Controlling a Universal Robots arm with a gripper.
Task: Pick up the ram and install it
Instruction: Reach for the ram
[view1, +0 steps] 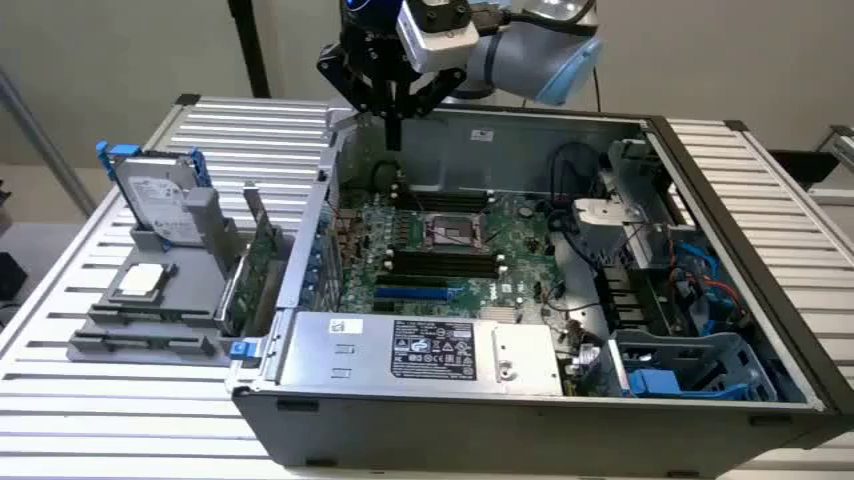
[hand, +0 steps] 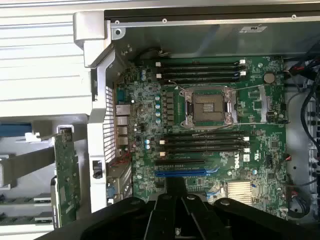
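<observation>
A: Gripper (view1: 394, 142), where, and in what state?
B: Hanging above the open computer case (view1: 467, 445), over the left part of the motherboard, near the memory slots. Fingers (view1: 394, 125) pressed together into one thin dark stalk, pointing straight down. Nothing discernible clamped between them. Well apart from the motherboard (hand: 250, 165) below.

A: And the ram?
B: Cannot be picked out with confidence. Inside the case: dark memory slots (hand: 200, 72) on one side of the bare processor socket (hand: 209, 107), a second bank of slots (hand: 205, 141) on the other, white latches at the ends. Too dark to tell empty from filled. Outside the case, on the exterior view's left: a grey holder (view1: 147, 345) on the slatted table (view1: 107, 430), bearing a hard drive (view1: 158, 205) and, just beside the case wall, an upright green expansion card (view1: 260, 285). Larger than a ram stick, so not the target.

A: Which step, then?
B: Judging by closed, seemingly empty fingers held high: either before the pick-up or after the seating. Impossible to settle from this moment alone.

A: Demands of a grasp and a seating?
B: For a grasp, probably: fingers parted first, then closed squarely on the stick's two flat faces. For a seating: stick lined up along an empty slot, latches open, then a straight, even press downward. Little room for sideways error between neighbouring slots.
</observation>
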